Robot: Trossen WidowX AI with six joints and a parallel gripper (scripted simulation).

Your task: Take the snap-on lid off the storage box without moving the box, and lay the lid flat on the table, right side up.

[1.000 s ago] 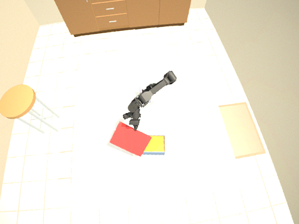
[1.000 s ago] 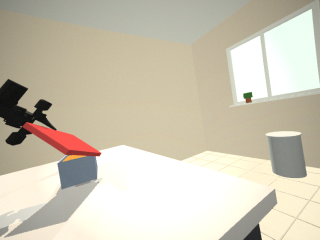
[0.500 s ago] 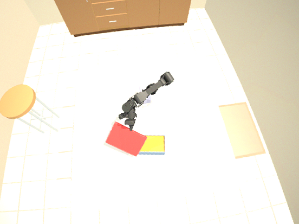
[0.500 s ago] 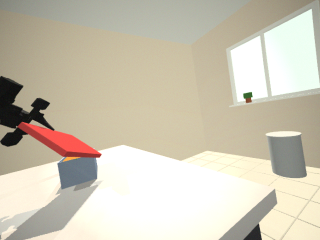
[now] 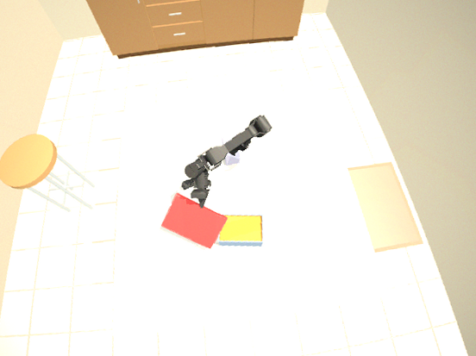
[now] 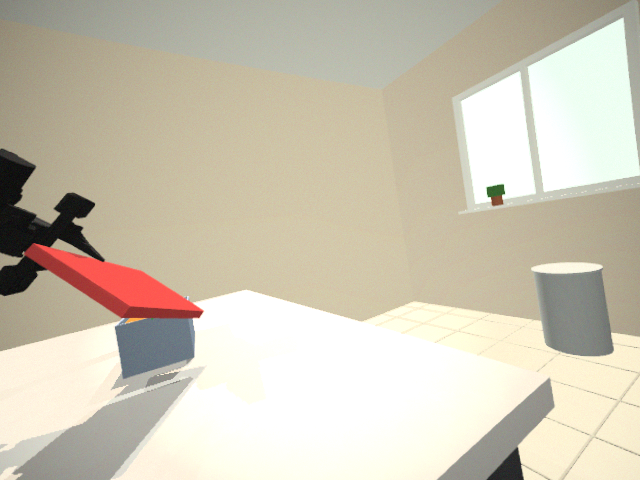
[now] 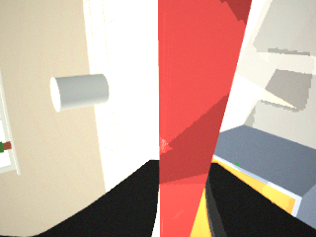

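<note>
The red lid (image 5: 194, 221) (image 6: 116, 286) (image 7: 193, 74) is off the storage box and held in the air, tilted, its top face up and its far end lower than the held end. My gripper (image 5: 202, 205) (image 7: 182, 170) is shut on one edge of the lid; in the exterior view the lid hides part of the fingers. The blue storage box (image 5: 241, 244) (image 6: 155, 345) (image 7: 269, 143) stands upright and open on the table (image 6: 330, 392), with a yellow-orange inside. In the top view the lid overlaps the box's left end; whether they touch is not clear.
A small pale lilac block (image 5: 231, 159) shows beside the arm in the top view. A stool (image 5: 27, 160) stands at the left, cabinets (image 5: 226, 7) at the back. A grey bin (image 6: 572, 310) (image 7: 81, 92) stands on the floor beyond the table.
</note>
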